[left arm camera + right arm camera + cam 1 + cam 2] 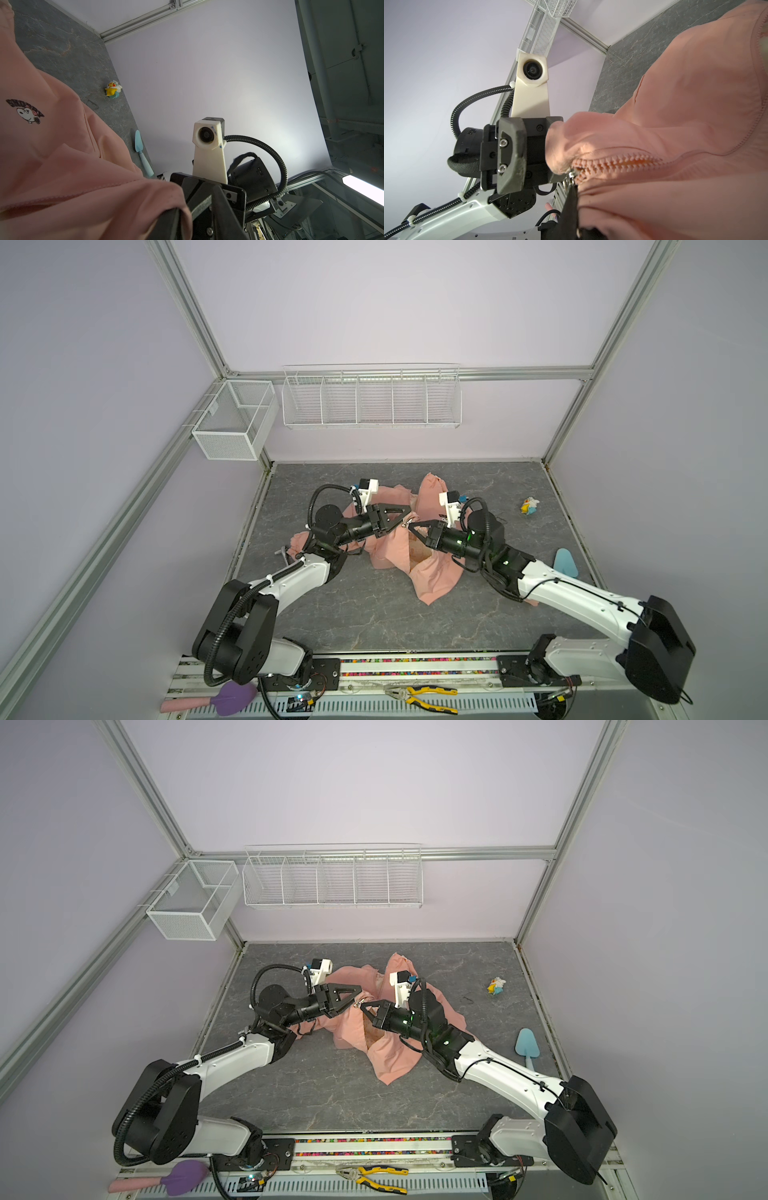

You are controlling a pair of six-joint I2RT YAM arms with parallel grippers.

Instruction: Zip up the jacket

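The gray marbled table [374, 622] fills the lower middle of both top views. The jacket [432, 576] lies crumpled at its center, salmon-pink, with a strip of darker lining showing in the opened front.

On the back wall in the upper middle hangs a white wire rack [371, 400], with a mesh basket [232, 423] at its left.

The left gripper [402, 522] and the right gripper [411, 526] meet tip to tip over the middle of the jacket.

Yellow-handled pliers [424, 697] lie at the bottom edge. A blue scoop [565, 563] sits at the table's right edge, and a small duck toy [530, 506] is above it in the frame.

The top views show only the closeness of the two tips. The right wrist view shows more. The right gripper's dark fingertips [571, 199] are pressed together on the metal zipper pull [570, 179], at the end of the parted zipper teeth [616, 164]. That view also faces the left gripper. Its jaws stand a little apart, with a gap between its gray finger [510, 153] and the bunched jacket edge. The other finger is hidden behind the cloth.

Only the left wrist view shows the chest patch [25, 111], a white cartoon dog head under an arc of dark letters too blurred to read.
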